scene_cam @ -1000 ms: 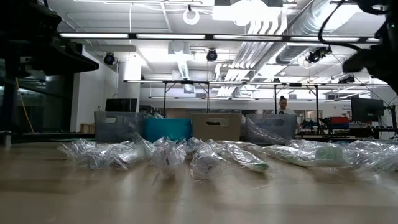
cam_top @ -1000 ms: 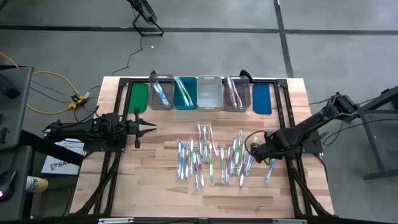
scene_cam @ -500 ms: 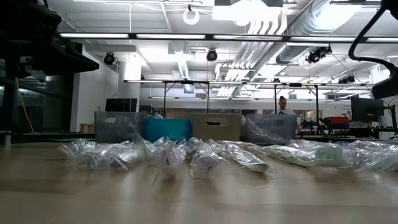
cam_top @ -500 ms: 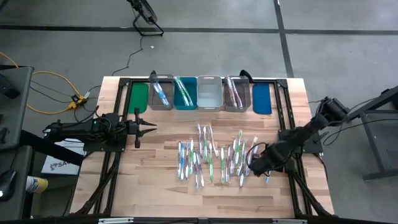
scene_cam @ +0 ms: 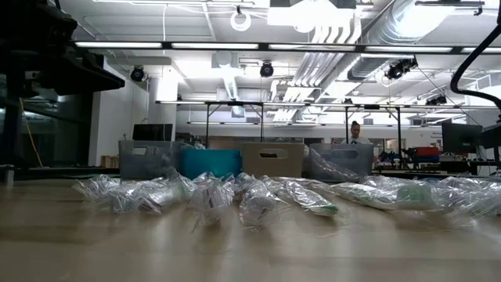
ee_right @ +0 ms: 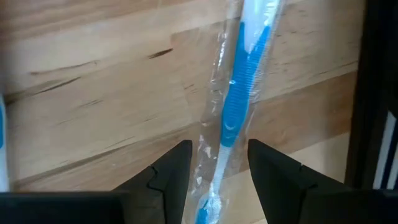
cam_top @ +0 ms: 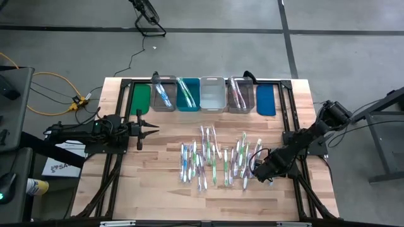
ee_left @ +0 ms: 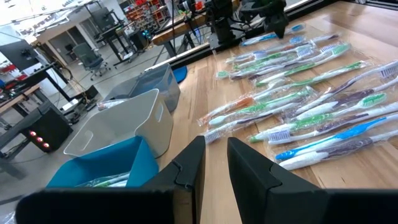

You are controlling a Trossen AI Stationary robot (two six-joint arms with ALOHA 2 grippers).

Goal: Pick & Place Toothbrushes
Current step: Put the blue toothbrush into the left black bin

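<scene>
Several toothbrushes (cam_top: 214,161) in clear wrappers lie flat in a loose row on the middle of the wooden table; they also show in the left wrist view (ee_left: 298,93). My right gripper (cam_top: 262,170) hangs at the row's right end and points steeply down. It is open, one finger on each side of a blue toothbrush (ee_right: 239,93) lying on the wood. I cannot tell whether the fingers touch its wrapper. My left gripper (cam_top: 154,130) waits level at the table's left. Its fingers (ee_left: 193,168) stand a narrow gap apart with nothing between them.
Along the far edge stands a row of bins: grey (cam_top: 163,96), teal (cam_top: 188,94), pale grey (cam_top: 213,94) and clear (cam_top: 240,94) grey; some hold toothbrushes. A flat green piece lies at the row's left end and a flat blue one at its right. Bare wood lies near the front edge (cam_top: 189,202). A person (scene_cam: 357,133) stands far behind the table.
My right gripper has come down and moved toward the table's near edge, onto the blue toothbrush at the row's right end. It has tipped to point more steeply down. The toothbrushes lie as before.
</scene>
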